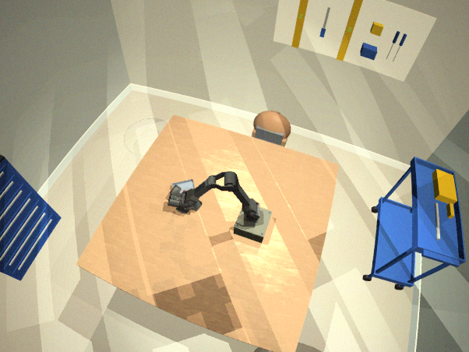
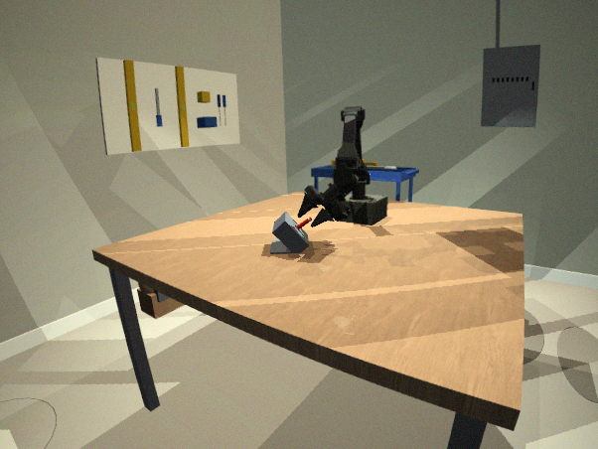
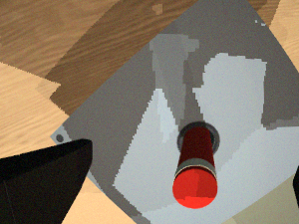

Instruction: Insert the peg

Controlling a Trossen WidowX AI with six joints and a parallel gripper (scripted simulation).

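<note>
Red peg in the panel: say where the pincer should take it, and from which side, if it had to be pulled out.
Grip the exposed upper shaft of the red peg, just above the hole in the sloped panel. Come in along the peg's tilted axis, one finger on each side. It is round, so any opposite pair of sides should do. The pincer is open.

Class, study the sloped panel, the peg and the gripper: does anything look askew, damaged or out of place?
Nothing stands out. The red peg sits in the hole of the grey sloped panel, its top end sticking out square to the face. The gripper is open, its fingers apart from the peg.
</note>
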